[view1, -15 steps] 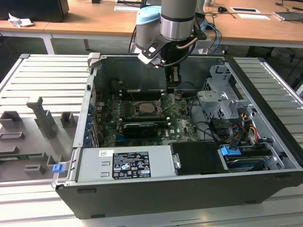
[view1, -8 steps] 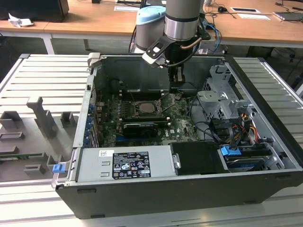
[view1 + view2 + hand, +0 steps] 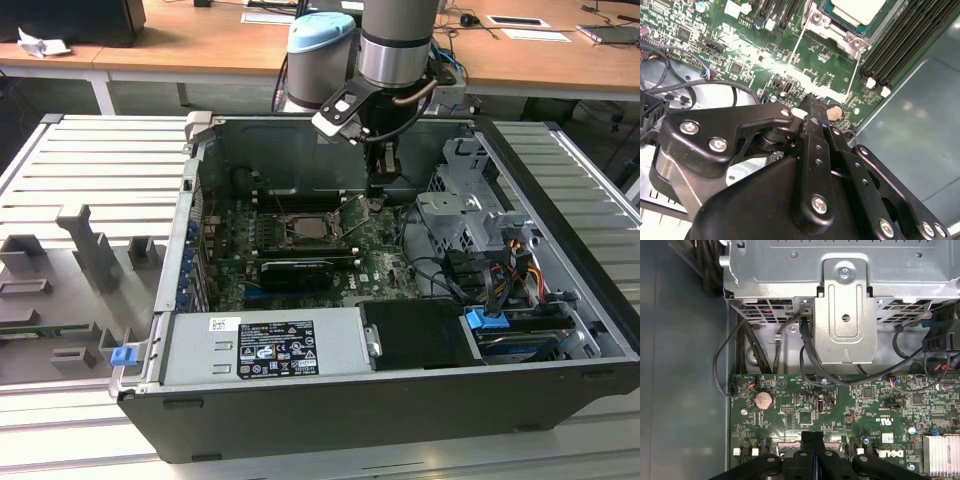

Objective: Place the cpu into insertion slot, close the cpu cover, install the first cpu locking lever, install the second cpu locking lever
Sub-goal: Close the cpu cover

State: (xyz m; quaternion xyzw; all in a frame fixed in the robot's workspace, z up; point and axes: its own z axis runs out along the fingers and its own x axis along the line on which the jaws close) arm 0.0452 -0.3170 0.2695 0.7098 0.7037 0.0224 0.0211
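Observation:
The cpu shows its pale metal top in the insertion slot on the green board, inside the open computer case. The silvery cpu cover stands open, swung up off the chip. Its two thin side edges run from the socket's corners towards my gripper. My gripper hangs over the board on the exterior view's right of the socket. In both wrist views its black fingers meet tip to tip, shut, with nothing seen between them. They end by the raised cover's free edge.
A grey drive cage with black cables stands just beyond the board. A coin battery lies close to the fingertips. Long black memory slots flank the socket. A black card and the power supply sit nearer the front.

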